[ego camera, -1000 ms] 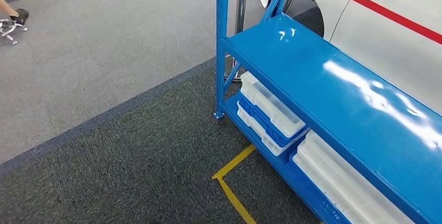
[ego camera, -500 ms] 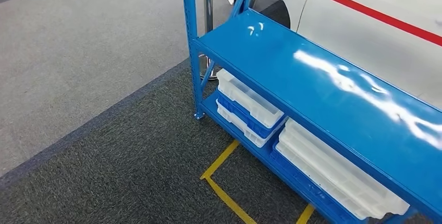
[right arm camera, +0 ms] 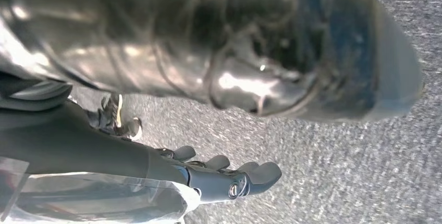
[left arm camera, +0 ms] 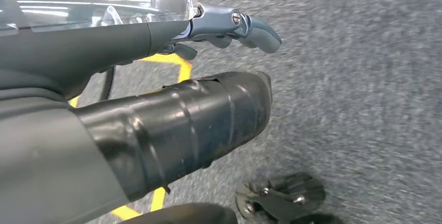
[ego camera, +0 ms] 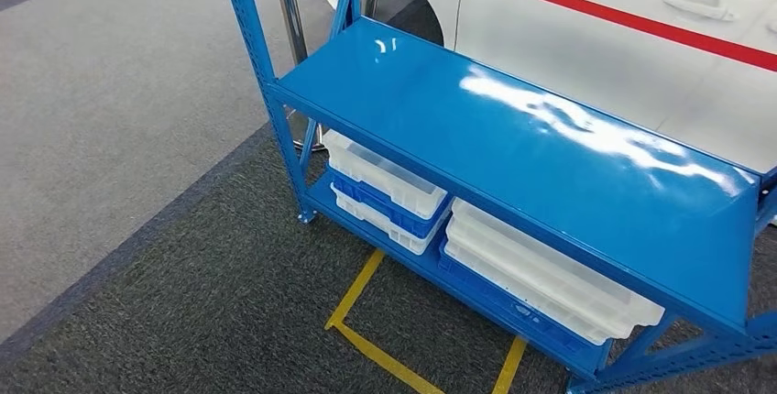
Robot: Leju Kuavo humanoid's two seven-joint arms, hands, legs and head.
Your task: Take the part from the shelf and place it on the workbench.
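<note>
Shelf [ego camera: 550, 137] from head view — left robot hand [left arm camera: 229, 28] empty over carpet [left arm camera: 365, 78].

Your robot's left hand [left arm camera: 229, 28] and right hand [right arm camera: 224, 174] both hang toward the floor, dark fingers loosely extended, holding nothing.

bare blue shelf [ego camera: 513, 151] top, white trays [ego camera: 550, 270] packed beneath
</note>
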